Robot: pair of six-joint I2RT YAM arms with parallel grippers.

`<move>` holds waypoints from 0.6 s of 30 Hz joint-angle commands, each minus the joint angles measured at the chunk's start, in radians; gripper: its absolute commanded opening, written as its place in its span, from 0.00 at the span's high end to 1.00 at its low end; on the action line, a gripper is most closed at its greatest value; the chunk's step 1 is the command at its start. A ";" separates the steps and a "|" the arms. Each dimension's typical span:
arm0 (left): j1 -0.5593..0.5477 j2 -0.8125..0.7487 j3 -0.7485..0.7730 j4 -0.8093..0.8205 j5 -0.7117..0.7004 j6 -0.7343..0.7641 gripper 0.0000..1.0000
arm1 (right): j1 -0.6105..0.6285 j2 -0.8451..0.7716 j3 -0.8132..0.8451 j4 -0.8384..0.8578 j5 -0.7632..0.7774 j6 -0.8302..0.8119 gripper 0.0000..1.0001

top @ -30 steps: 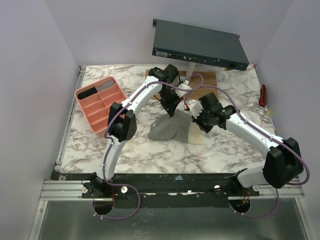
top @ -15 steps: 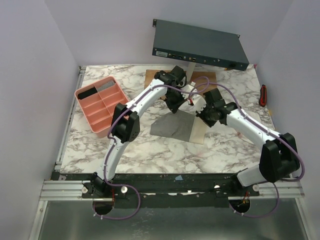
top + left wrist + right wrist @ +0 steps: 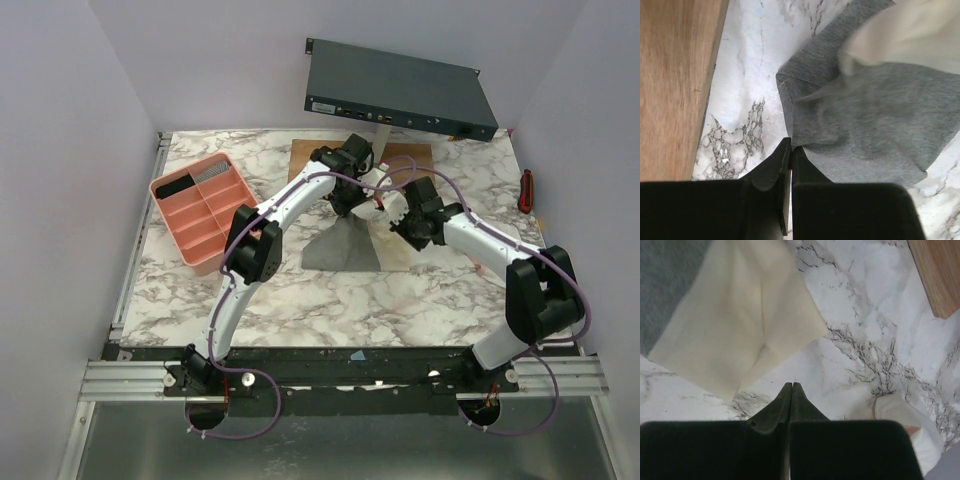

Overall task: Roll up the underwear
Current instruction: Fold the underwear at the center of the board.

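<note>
Grey-and-cream underwear [image 3: 342,248] lies on the marble table [image 3: 200,300], just on the near side of the wooden board [image 3: 675,85].
Your left gripper [image 3: 791,147] has its fingers pinched together on the underwear's edge, close beside the board. Your right gripper [image 3: 791,385] is closed with nothing between its fingers, tips over bare marble next to the underwear's cream part [image 3: 745,325], near the board's corner.

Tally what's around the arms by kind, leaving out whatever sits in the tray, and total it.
Cloth pieces: 2 (grey-and-cream underwear, whitish cloth)
Pink tray: 1
Wooden board: 1
Dark equipment box: 1
Red-handled tool: 1
Total: 6
</note>
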 commanded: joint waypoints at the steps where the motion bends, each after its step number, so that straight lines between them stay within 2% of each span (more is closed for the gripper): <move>1: -0.012 0.005 -0.016 0.029 -0.065 0.027 1.00 | -0.021 0.034 -0.005 0.058 0.078 -0.006 0.99; 6: -0.018 0.007 -0.027 0.056 -0.075 0.018 0.96 | -0.027 0.058 -0.001 0.092 0.100 -0.001 0.98; 10: -0.020 0.004 -0.049 0.083 -0.089 -0.001 0.90 | -0.028 0.064 0.008 0.099 0.074 0.034 0.94; 14: -0.019 -0.006 -0.074 0.104 -0.100 -0.023 0.75 | -0.031 0.033 -0.018 0.134 -0.012 0.092 0.78; 16: -0.019 -0.018 -0.091 0.121 -0.110 -0.042 0.65 | -0.033 0.013 -0.035 0.164 -0.072 0.132 0.72; 18: -0.014 -0.040 -0.117 0.146 -0.111 -0.068 0.51 | -0.033 -0.011 -0.056 0.199 -0.136 0.169 0.58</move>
